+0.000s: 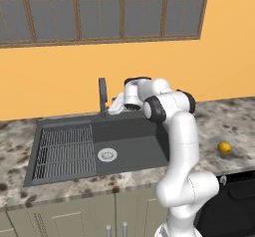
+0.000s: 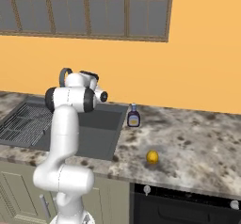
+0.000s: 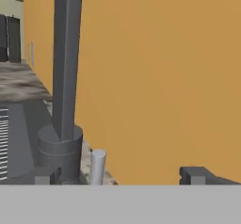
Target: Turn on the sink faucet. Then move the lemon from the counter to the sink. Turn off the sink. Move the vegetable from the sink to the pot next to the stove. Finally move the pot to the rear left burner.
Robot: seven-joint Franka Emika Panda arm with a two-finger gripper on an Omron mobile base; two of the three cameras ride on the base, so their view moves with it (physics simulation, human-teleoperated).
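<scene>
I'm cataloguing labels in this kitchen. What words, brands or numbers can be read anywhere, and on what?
None can be read.
Small bottle on the counter: pale label patch, too small and blurred to read.
Lemon, sink faucet, sink: no markings visible.

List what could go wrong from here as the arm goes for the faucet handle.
1. The open gripper sits close to the wall, and the thin lever stands off-center between the fingers, so closing or sweeping may miss it.
2. The faucet post is right beside a finger; the hand might bump the post instead.
3. The bottle stands near the sink edge and could get knocked later.
</scene>
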